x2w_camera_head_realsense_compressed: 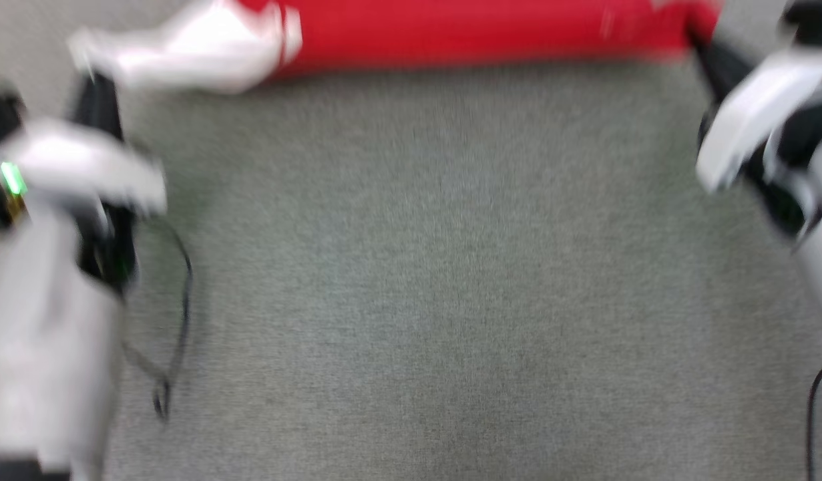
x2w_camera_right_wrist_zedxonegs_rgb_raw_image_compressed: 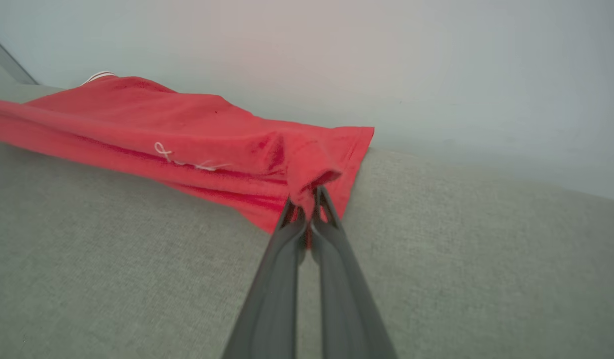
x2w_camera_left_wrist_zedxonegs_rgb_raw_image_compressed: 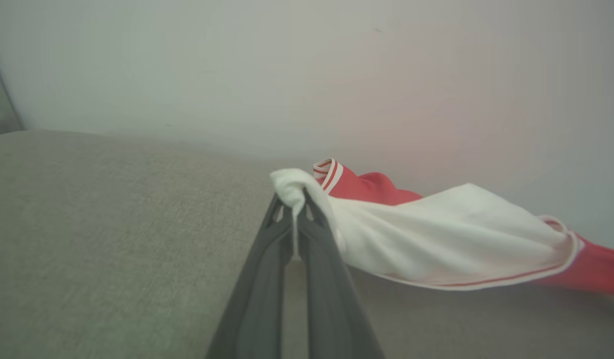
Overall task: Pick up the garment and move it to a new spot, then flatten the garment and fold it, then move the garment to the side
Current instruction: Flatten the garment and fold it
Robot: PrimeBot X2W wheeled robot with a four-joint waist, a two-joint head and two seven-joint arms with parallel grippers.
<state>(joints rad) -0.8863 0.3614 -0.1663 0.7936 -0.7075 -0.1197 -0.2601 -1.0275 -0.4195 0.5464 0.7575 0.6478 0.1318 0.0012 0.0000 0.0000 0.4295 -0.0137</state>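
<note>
In the head view, which is blurred, the garment [x2w_camera_head_realsense_compressed: 477, 30] stretches as a red band across the top edge over the grey cloth surface [x2w_camera_head_realsense_compressed: 437, 267], its white sleeve [x2w_camera_head_realsense_compressed: 203, 47] at the left end. The left gripper [x2w_camera_head_realsense_compressed: 93, 83] reaches up to the sleeve's outer tip, and the right gripper [x2w_camera_head_realsense_compressed: 698, 43] meets the red end at the far right, so the shirt spans the gap between the two. The blur hides how the jaws stand in this view. In the left wrist view the two dark fingers [x2w_camera_left_wrist_zedxonegs_rgb_raw_image_compressed: 267, 269] lie pressed together, pinching a bunched fold of white sleeve fabric between their tips. From that pinch the sleeve fans out to the right, raised a little off the grey surface, with a thin red line along its lower edge. The red-and-white striped trim [x2w_camera_left_wrist_zedxonegs_rgb_raw_image_compressed: 330, 172] and the red body sit just behind it, against a pale wall [x2w_camera_left_wrist_zedxonegs_rgb_raw_image_compressed: 237, 65]. In the right wrist view the fingers are likewise clamped together on a red hem corner [x2w_camera_right_wrist_zedxonegs_rgb_raw_image_compressed: 309, 179], which puckers upward at the tips. The rest of the red body runs away to the upper left across the grey cloth, with a loose white thread [x2w_camera_right_wrist_zedxonegs_rgb_raw_image_compressed: 187, 158] on its near fold.
</note>
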